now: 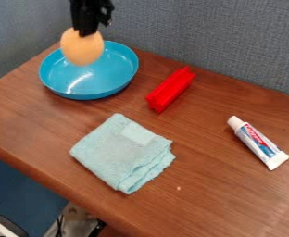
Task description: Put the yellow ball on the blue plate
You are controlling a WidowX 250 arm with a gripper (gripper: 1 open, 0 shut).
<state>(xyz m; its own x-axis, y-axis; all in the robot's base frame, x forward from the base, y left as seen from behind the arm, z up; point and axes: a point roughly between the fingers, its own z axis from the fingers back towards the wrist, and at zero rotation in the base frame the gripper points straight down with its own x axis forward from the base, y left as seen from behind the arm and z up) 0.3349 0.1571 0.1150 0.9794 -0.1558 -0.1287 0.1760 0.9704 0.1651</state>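
Nearest, lying flat and well off the ball's route, judging by the layout: light-blue cloth (122, 153), folded on the table (60, 162). Farther right, toothpaste tube (258, 143) on its side; beyond, red block (170, 89), just beside the dish, likely no hindrance. Then blue plate (92, 87), upright on the table, ready to receive. In view above its far left part, yellow ball (81, 47), apparently held up to clear the raised rim before a lowering. At the top, gripper (92, 28), closed on the ball's upper side, with no wider parting of fingers visible.
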